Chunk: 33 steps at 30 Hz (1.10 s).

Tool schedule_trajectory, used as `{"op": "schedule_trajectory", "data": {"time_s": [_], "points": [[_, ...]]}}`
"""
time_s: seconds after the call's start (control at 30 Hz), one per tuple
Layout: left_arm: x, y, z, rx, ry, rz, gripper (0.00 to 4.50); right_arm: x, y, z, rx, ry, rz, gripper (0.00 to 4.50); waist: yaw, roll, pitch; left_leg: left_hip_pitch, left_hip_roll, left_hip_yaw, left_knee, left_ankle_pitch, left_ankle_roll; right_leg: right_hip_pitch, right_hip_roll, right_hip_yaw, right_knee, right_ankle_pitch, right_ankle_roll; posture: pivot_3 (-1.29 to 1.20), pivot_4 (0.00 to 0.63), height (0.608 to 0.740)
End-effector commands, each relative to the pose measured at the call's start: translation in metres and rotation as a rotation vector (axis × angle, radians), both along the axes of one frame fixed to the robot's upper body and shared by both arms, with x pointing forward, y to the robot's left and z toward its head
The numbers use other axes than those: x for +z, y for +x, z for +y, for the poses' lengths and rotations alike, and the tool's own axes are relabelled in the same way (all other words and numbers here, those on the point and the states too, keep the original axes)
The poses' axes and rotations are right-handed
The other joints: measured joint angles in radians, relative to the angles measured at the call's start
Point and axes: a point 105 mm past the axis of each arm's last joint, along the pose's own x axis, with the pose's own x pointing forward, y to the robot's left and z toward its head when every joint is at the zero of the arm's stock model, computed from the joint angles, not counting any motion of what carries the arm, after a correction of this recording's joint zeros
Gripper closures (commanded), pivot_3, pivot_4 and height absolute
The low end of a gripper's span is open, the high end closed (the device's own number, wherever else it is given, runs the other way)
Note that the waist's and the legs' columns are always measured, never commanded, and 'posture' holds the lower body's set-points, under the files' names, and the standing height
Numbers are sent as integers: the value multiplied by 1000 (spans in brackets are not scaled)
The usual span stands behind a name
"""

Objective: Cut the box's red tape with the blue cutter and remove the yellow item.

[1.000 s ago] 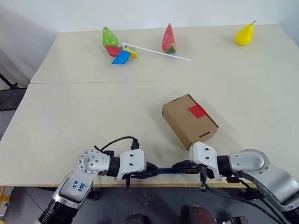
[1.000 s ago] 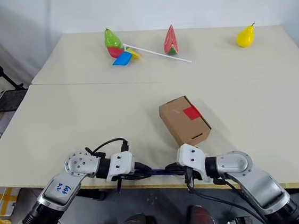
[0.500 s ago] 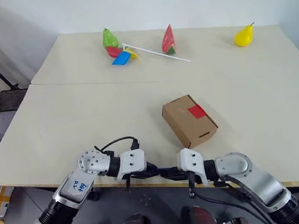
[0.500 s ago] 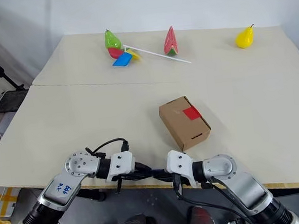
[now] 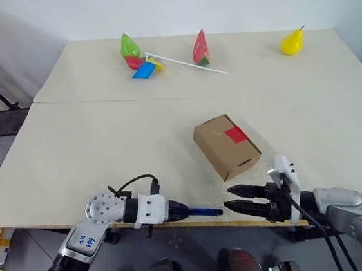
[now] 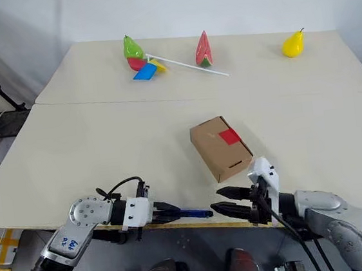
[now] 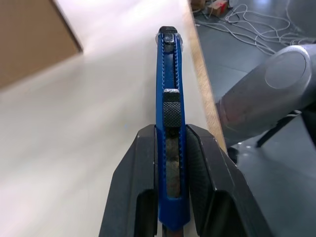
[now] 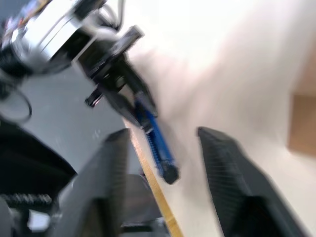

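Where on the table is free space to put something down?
Free: the wide near-left area beside the box, and the stretch between the box and the yellow pear. Crowded: the far edge around the green pear, pinwheel and watermelon slice.

Both head eyes look down over the pale wooden table [image 5: 103, 137] — wrist cameras sit close, sharing the slim blue cutter [image 7: 169, 128].
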Motion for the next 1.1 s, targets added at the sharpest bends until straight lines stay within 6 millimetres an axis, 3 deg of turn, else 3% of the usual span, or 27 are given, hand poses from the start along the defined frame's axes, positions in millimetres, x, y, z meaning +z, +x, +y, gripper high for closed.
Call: {"op": "schedule_trajectory", "data": {"time_s": [0.03, 0.1, 0.13, 0.37, 0.67, 0.77, 1.1], "points": [[7, -1, -3, -39, -18, -101, 4048, -7, 2, -6, -87, -56, 129, 794, 0, 1, 1, 0, 0, 1, 0, 0, 0, 0, 0, 0, -1, 0, 0, 0, 150, 740], [8, 2, -6, -37, -30, -125, 4048, -9, 2, 0, -86, 2, 216, 77, 0, 1, 1, 0, 0, 1, 0, 0, 0, 0, -1, 1, -1, 0, 0, 0, 150, 740], [8, 3, -7, -36, -34, -130, 4048, -8, 2, 3, -79, 19, 235, 28, -1, 1, 1, 0, 0, 1, 0, 0, 0, 0, -1, 1, -1, 0, 0, 0, 150, 740], [14, 11, -14, -6, -69, -177, 4048, -6, 1, 27, -19, 80, 341, 28, -6, 2, 1, -2, -1, 1, 0, 0, 0, -1, 1, -1, 4, 0, 0, 0, 150, 740], [16, 14, -20, 16, -89, -183, 4048, -12, 11, 35, -51, 52, 349, 28, -16, 2, 1, -3, -1, 2, 0, -1, 1, -1, 1, -1, 3, 0, 1, 0, 150, 740], [18, 14, -22, 25, -101, -180, 4048, -12, 11, 35, -53, 50, 347, 615, -18, 2, 1, -3, -1, 2, 0, -1, 1, -1, 1, -1, 3, 0, 1, 0, 150, 740], [18, 13, -23, 25, -101, -172, 4048, -14, 16, 37, -72, 73, 343, 3979, -19, 2, 1, -3, 0, 2, 0, -1, 1, -2, 1, -1, 2, 0, 1, 0, 150, 740]]}}
